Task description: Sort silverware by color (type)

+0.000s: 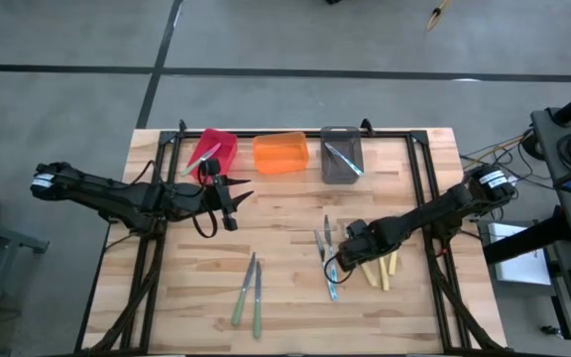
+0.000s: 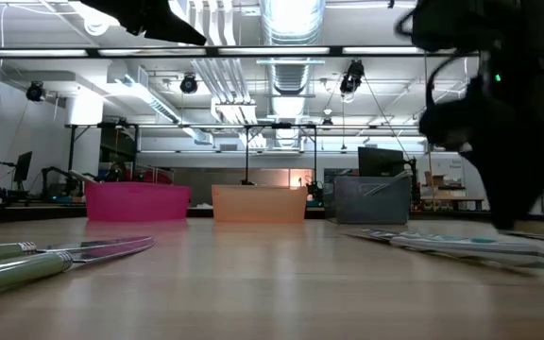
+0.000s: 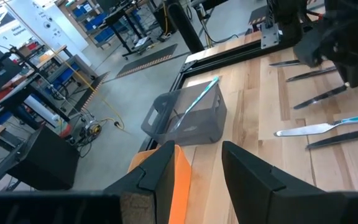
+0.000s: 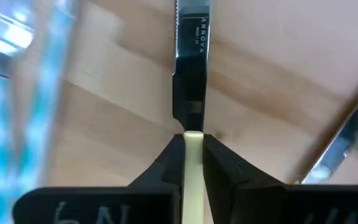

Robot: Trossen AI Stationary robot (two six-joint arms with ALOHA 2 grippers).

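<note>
The silverware lies on the wooden table: two green-handled pieces (image 1: 249,290) at the near middle, and light blue ones (image 1: 331,278) and pale yellow ones (image 1: 383,270) at the right. My right gripper (image 1: 350,243) stands over this right group, shut on a pale yellow-handled knife (image 4: 190,56). My left gripper (image 1: 231,203) hovers open near the red bin (image 1: 211,149), nothing between its fingers (image 3: 166,174). One utensil lies in the red bin, and a light blue one (image 3: 197,102) lies in the grey bin (image 1: 342,154). My right gripper pinches the knife's pale yellow handle (image 4: 192,146) between its two fingers, at the end where the handle meets the blade. The fingers come steeply from above and lie across the handle. Whether the knife is clear of the table, I cannot tell.
An orange bin (image 1: 281,152) stands between the red and grey bins along the far edge. Black frame rails (image 1: 419,188) run along both sides of the table. Bare wood lies in the table's middle (image 1: 285,218).
</note>
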